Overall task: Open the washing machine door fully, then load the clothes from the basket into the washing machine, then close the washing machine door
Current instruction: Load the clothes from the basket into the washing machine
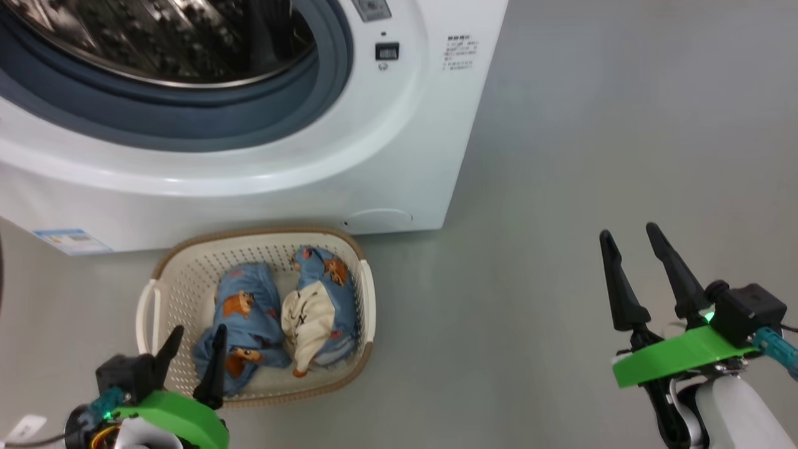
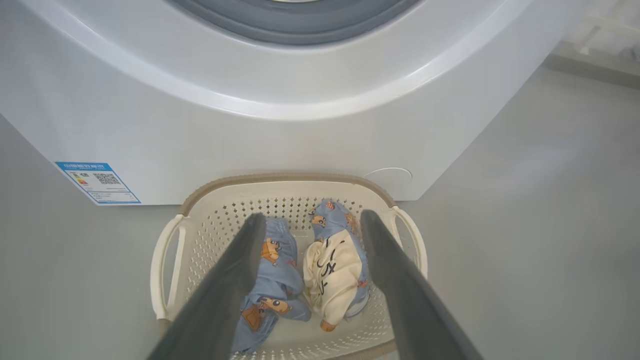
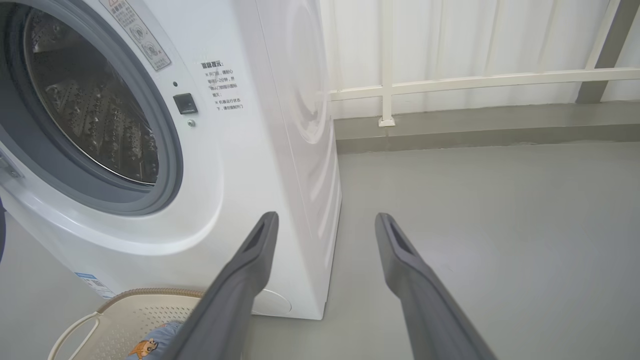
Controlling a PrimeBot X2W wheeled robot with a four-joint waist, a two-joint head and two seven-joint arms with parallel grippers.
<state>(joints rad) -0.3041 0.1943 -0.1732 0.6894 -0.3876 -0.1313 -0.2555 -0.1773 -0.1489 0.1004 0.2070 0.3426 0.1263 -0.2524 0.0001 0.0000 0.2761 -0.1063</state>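
Observation:
The white washing machine stands at the back left, its steel drum uncovered inside the grey-blue seal; the door is out of view. In front of it on the floor sits the cream basket with two light blue garments side by side, the right one with a cream panel. My left gripper hovers open over the basket's near edge; the left wrist view shows the gripper above the clothes, touching nothing. My right gripper hangs open over bare floor, far to the right.
Grey floor spreads to the right of the machine. In the right wrist view a white railing and a pale wall run along the back, behind the machine's side panel. A blue label marks the machine's lower left corner.

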